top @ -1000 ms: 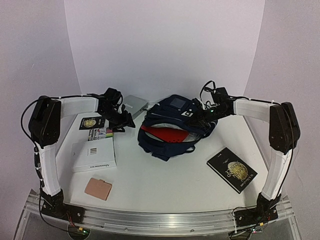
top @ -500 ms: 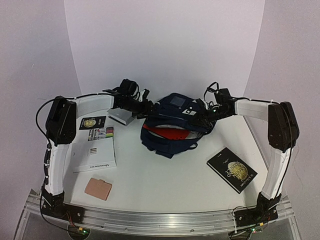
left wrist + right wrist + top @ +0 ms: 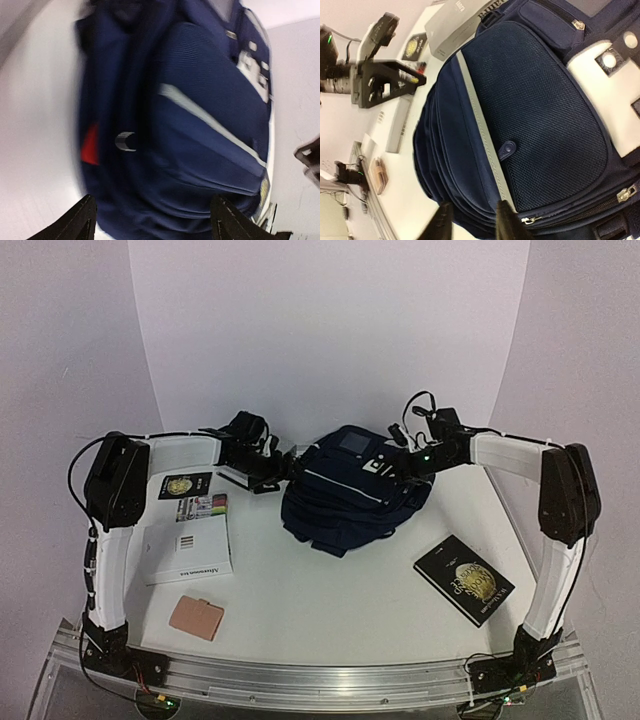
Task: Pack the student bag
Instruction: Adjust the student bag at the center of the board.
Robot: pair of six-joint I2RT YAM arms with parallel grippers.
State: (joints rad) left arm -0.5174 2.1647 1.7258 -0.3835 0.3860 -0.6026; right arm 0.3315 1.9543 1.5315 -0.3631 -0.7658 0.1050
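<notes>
The student bag [image 3: 345, 495], dark navy with a pale stripe and a white patch, lies at the table's middle with its flap down. In the left wrist view the student bag [image 3: 200, 125] fills the frame, blurred, with a sliver of something red [image 3: 90, 145] at its left seam. My left gripper [image 3: 283, 468] is at the bag's left side, open [image 3: 155, 222], with nothing between its fingers. My right gripper [image 3: 402, 468] hovers at the bag's right top. Its fingers [image 3: 473, 222] stand apart over the bag's folds [image 3: 530, 120] and hold nothing.
A grey box [image 3: 238, 473] lies behind my left gripper. A small black booklet [image 3: 185, 485], a coloured card [image 3: 201, 506], a white book [image 3: 188, 548] and a tan wallet [image 3: 196, 617] lie at the left. A black book with a gold emblem [image 3: 464, 579] lies at the front right.
The bag's flap has dropped shut, hiding the red thing from above. My right gripper has opened and let go of the flap. My left gripper swung to the bag's left side and widened.
</notes>
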